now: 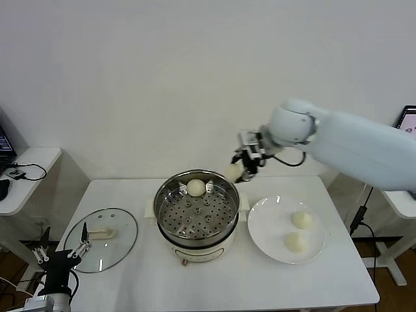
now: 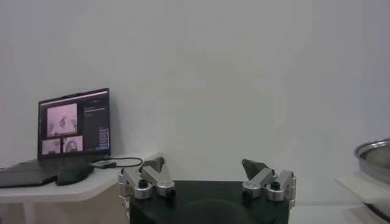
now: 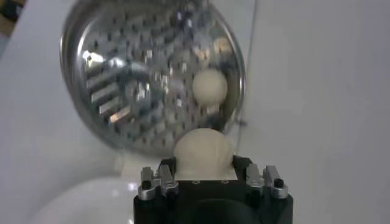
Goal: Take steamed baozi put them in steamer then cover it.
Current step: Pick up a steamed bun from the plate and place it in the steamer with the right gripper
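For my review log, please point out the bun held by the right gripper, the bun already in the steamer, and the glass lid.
Held bun [image 3: 204, 148]: right wrist view, its rounded top.
Bun in steamer [image 1: 195, 188]: head view, its centre.
Glass lid [image 1: 117, 244]: head view, bare glass beside the handle.

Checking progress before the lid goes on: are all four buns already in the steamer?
No: one steamed baozi sits in the steamer, two remain on the plate.
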Available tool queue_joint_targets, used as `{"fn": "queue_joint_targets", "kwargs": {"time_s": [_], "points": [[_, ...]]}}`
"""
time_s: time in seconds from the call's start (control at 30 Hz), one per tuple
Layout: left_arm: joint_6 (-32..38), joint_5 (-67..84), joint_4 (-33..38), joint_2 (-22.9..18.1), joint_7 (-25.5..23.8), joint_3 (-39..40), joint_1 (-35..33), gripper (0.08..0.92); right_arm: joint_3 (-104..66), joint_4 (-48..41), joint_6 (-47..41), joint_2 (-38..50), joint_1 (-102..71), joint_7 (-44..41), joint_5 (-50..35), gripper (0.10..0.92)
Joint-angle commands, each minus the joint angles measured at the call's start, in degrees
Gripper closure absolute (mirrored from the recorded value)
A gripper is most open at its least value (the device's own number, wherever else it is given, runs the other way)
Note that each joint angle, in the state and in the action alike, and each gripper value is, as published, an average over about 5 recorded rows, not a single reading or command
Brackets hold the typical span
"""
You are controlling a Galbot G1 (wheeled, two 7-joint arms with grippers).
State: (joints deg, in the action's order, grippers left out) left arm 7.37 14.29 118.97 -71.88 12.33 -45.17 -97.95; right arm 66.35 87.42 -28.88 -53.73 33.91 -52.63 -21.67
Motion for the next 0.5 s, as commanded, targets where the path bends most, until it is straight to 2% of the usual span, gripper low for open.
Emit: {"fn": "queue_joint_targets", "kwargs": {"time_s": [0.03, 0.5], "points": [[-0.3, -0.1, 0.2, -0.3, 0.0, 0.0, 0.1, 0.177, 3.1, -6.0, -7.3, -17.7, -3.4, 7.5, -6.6, 0.431], [0.0, -0.1, 0.0, -1.0, 0.0, -0.1, 0.0, 0.177, 2.6, -12.9, -10.9, -24.5, -11.1, 11.7, -5.5, 0.431]]}}
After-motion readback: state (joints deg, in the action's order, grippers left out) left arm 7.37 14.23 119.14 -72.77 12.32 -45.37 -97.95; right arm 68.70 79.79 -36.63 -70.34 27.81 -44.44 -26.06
